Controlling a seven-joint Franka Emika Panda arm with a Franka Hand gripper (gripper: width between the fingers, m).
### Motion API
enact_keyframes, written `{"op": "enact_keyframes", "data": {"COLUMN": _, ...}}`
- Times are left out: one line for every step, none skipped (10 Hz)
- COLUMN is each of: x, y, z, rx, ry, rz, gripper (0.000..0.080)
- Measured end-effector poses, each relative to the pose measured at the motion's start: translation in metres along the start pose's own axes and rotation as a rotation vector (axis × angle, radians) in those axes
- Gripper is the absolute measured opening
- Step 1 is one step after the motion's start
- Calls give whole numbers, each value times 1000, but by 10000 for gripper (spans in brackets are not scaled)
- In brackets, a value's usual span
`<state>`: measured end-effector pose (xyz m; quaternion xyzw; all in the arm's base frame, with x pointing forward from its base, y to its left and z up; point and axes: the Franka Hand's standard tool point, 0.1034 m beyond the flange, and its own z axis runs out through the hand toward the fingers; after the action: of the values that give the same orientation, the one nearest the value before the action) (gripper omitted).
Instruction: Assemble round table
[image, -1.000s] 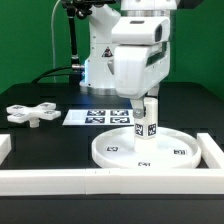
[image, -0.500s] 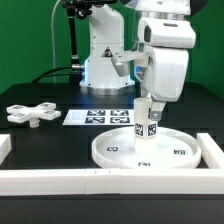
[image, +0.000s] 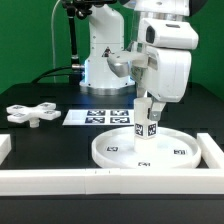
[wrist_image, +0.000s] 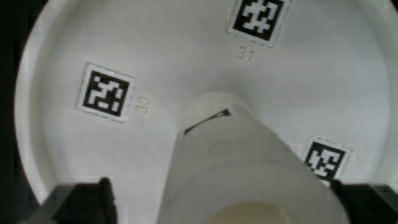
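The white round disc (image: 176, 151) lies flat on the table at the exterior view's right. The short cylindrical leg (image: 146, 128) stands upright at its middle. My gripper (image: 148, 102) hangs straight above the leg, its fingers down around the leg's top. In the wrist view the leg (wrist_image: 240, 150) rises between my two dark fingers (wrist_image: 80, 200), with a gap showing only on the left side, over the tagged disc (wrist_image: 169, 50). The gripper (wrist_image: 231, 206) looks open. The cross-shaped base (image: 30, 114) lies apart at the exterior view's left.
The marker board (image: 100, 117) lies flat behind the disc, near the robot's base. A white border rail (image: 100, 180) runs along the front and another (image: 213, 150) stands at the exterior view's right, close to the disc.
The hand has turned about its vertical axis over the leg between one second ago and half a second ago. Since then almost nothing has moved. The leg and disc stay in place.
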<state>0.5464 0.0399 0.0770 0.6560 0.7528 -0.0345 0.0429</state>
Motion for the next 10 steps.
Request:
{"op": "enact_keyframes", "data": {"x": 0, "y": 0, "z": 0, "rx": 1, "ry": 0, "rz": 1, "gripper": 407}}
{"op": "enact_keyframes", "data": {"x": 0, "y": 0, "z": 1, "rx": 1, "ry": 1, "rz": 17, "gripper": 407}}
{"op": "enact_keyframes", "data": {"x": 0, "y": 0, "z": 1, "rx": 1, "ry": 0, "rz": 42, "gripper": 407}}
{"op": "enact_keyframes", "data": {"x": 0, "y": 0, "z": 1, "rx": 2, "ry": 0, "rz": 42, "gripper": 407}}
{"op": "enact_keyframes", "data": {"x": 0, "y": -1, "z": 1, "rx": 6, "ry": 3, "rz": 118, "gripper": 407}}
{"op": "enact_keyframes", "data": {"x": 1, "y": -3, "z": 1, "rx": 22, "ry": 1, "rz": 301, "gripper": 407}}
{"op": "enact_keyframes", "data": {"x": 2, "y": -5, "z": 2, "rx": 34, "ry": -5, "rz": 431, "gripper": 407}}
{"op": "enact_keyframes", "data": {"x": 3, "y": -7, "z": 2, "rx": 60, "ry": -17, "rz": 539, "gripper": 407}}
{"op": "enact_keyframes", "data": {"x": 5, "y": -8, "z": 1, "rx": 86, "ry": -22, "rz": 691, "gripper": 407}}
{"op": "enact_keyframes", "data": {"x": 6, "y": -8, "z": 1, "rx": 86, "ry": -24, "rz": 774, "gripper": 409}}
